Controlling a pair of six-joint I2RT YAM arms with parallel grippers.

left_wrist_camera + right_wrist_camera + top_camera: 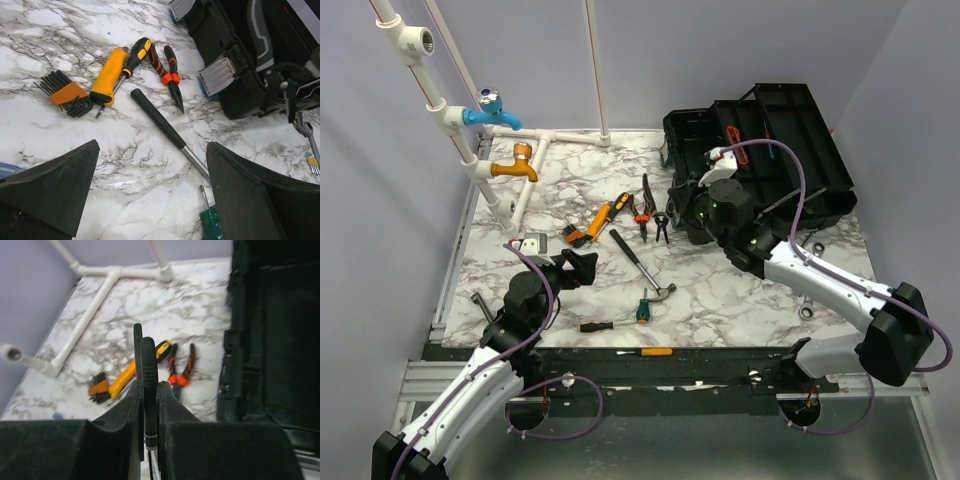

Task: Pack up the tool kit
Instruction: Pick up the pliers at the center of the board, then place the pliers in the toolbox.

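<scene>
Right end effector [147, 397] is clenched on slim black-handled pliers [145, 365]. Pinched that narrowly, I reckon they could pivot or snag the wall of the big black plastic toolbox [685, 128]. It sits lid-open at 2 o'clock on the marble bench [740, 295]. Left end effector [150, 185] hangs released.

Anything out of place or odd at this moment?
A yellow-handled screwdriver lies off the marble table top, on the dark rail at its near edge. The hammer and the other loose tools lie on the marble. Nothing looks spilled or damaged.
</scene>
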